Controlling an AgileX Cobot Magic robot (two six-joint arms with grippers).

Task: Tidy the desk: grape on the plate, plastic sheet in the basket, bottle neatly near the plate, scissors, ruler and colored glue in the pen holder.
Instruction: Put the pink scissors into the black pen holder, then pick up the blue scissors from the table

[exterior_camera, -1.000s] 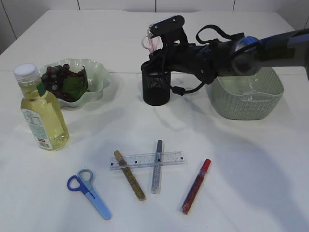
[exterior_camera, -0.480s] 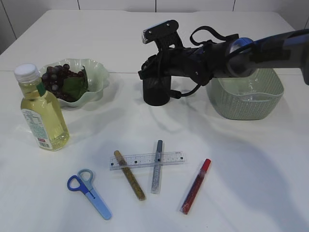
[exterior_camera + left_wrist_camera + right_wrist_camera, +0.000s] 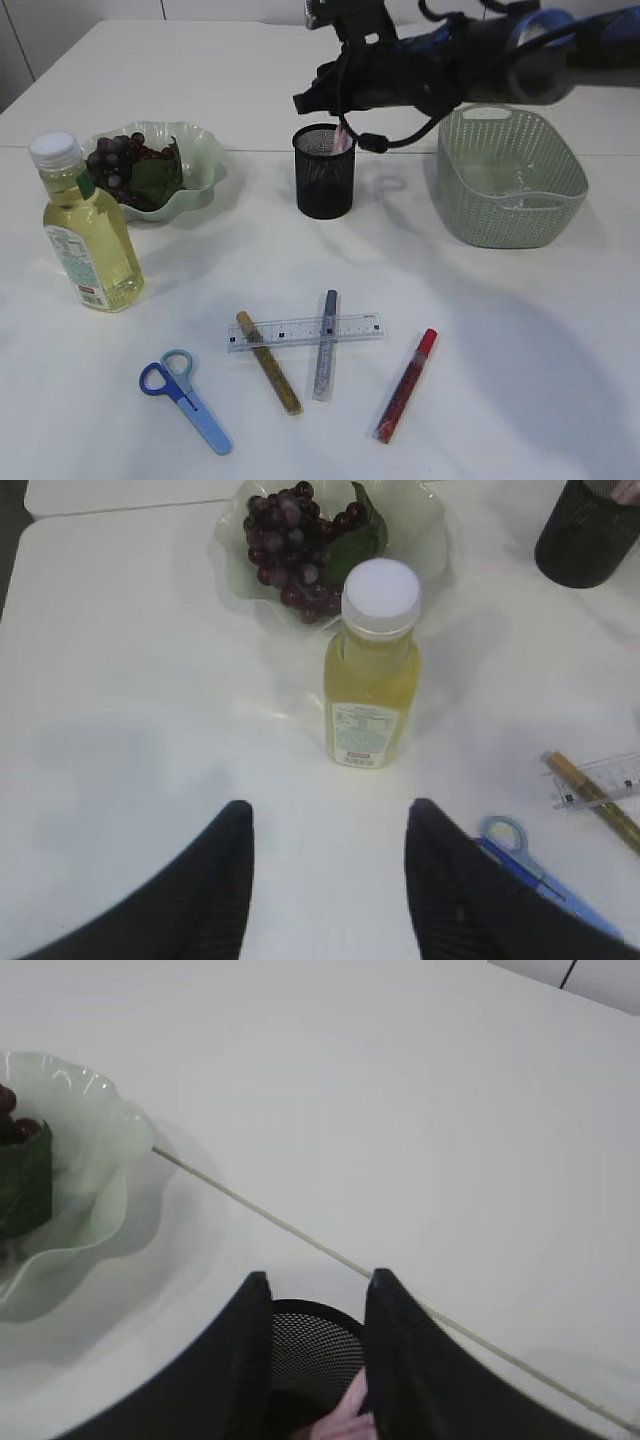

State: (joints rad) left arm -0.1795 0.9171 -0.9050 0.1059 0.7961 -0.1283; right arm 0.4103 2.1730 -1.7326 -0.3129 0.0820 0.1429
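Note:
My right gripper (image 3: 312,98) (image 3: 315,1278) hangs open just above the black mesh pen holder (image 3: 325,185) (image 3: 310,1345). A pink handle (image 3: 343,135) (image 3: 350,1415) sticks up inside the holder, free of the fingers. Blue scissors (image 3: 190,400), a clear ruler (image 3: 300,330) and gold (image 3: 268,375), silver (image 3: 325,345) and red (image 3: 405,385) glue tubes lie at the front. The yellow bottle (image 3: 85,235) (image 3: 372,670) stands by the green plate (image 3: 205,150) of grapes (image 3: 120,160). My left gripper (image 3: 330,810) hovers open and empty before the bottle.
A green basket (image 3: 510,215) stands at the right, with something clear glinting on its floor. The ruler lies across the gold and silver tubes. Bare white table separates the front items from the holder and basket.
My right gripper dipped the pink scissors into the pen holder, let go and rose above it. The left arm and the other items stayed put.

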